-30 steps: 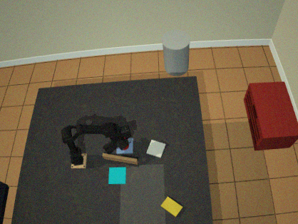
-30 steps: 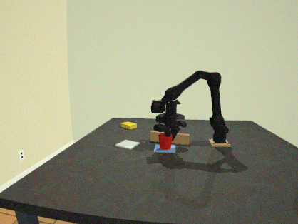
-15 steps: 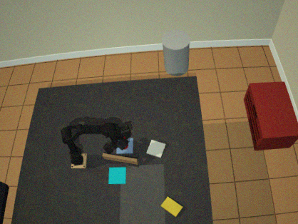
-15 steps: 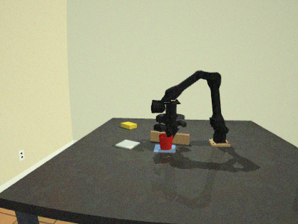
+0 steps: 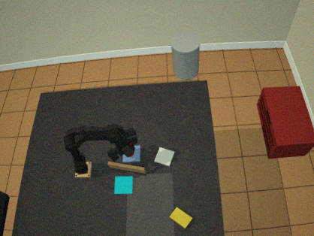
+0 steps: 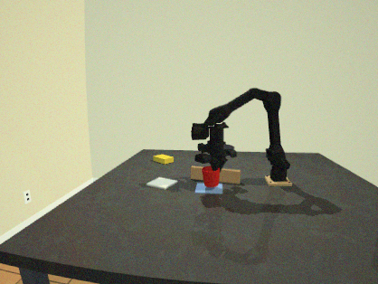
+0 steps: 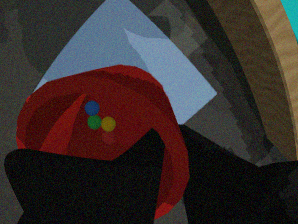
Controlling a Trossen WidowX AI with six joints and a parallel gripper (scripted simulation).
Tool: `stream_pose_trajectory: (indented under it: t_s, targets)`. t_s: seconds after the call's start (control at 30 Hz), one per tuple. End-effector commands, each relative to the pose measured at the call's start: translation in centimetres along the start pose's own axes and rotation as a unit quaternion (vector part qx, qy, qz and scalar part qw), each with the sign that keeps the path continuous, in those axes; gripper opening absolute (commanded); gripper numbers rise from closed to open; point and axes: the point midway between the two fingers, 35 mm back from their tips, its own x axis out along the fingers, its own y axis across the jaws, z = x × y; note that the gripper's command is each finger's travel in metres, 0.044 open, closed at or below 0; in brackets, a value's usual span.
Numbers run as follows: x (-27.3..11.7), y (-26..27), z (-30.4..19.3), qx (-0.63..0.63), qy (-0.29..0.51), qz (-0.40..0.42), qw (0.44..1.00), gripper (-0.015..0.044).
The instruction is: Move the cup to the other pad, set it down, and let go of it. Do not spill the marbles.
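A red cup is upright or slightly tilted, over the blue pad. Its base looks at or just above the pad; I cannot tell which. Several small marbles lie inside it, with blue, green and yellow ones clear in the wrist view. My gripper is shut on the cup's wall, one finger inside and one outside. The cyan pad lies across the wooden bar from the blue pad. It is hidden in the exterior view.
A long wooden bar stands between the blue and cyan pads. A white square lies beside the blue pad. A yellow block lies farther off on the dark table.
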Motion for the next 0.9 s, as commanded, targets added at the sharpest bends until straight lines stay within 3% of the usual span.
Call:
stream_pose_trajectory:
  t_s: [0.0, 0.57, 0.87]
  targets:
    - [-1.5, 0.3, 0.1, 0.001, -0.003, 0.007, 1.0, 0.0]
    - [-6.5, 0.0, 0.0, 0.001, -0.002, 0.006, 1.0, 0.0]
    - [-6.7, -0.3, -0.1, 0.002, -0.002, 0.006, 1.0, 0.0]
